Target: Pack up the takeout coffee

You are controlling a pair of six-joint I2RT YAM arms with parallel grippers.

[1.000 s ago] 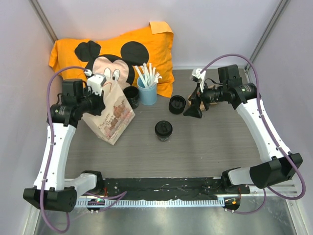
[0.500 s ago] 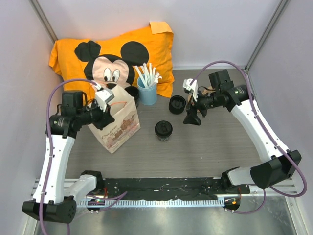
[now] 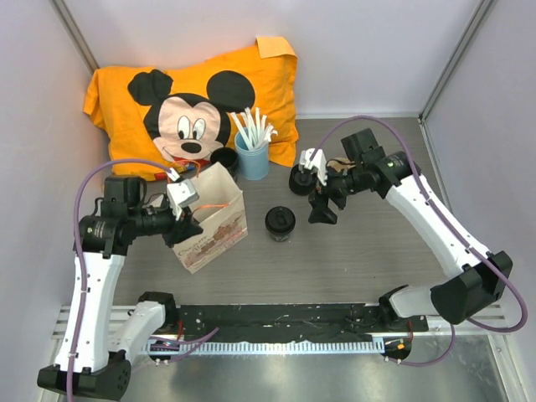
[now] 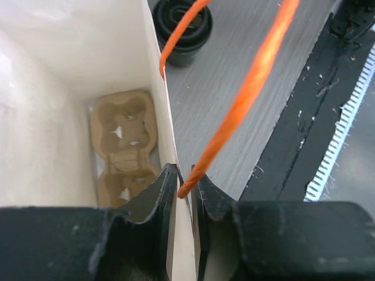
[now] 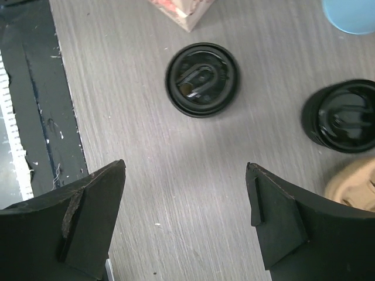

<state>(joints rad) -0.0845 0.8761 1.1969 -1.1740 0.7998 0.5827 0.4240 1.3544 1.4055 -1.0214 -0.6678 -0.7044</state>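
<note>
The left gripper [image 4: 183,181] is clamped on the bag's [image 3: 213,224] wall beside its orange handle [image 4: 246,99]. A pulp tray [image 4: 124,146] lies inside the bag. The coffee [image 3: 280,223] stands upright on the table [image 3: 360,243], just right of the bag. The right gripper [image 5: 186,170] hovers near it, fingers spread wide and empty. Beside the coffee sits a black piece [image 5: 343,117], perhaps another cup.

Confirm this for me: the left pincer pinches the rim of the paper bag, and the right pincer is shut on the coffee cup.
One part is wrong. The right pincer is open and holds nothing, and the coffee cup stands free, untouched. The right wrist view shows this. The left pincer does pinch the rim of the paper bag.
</note>
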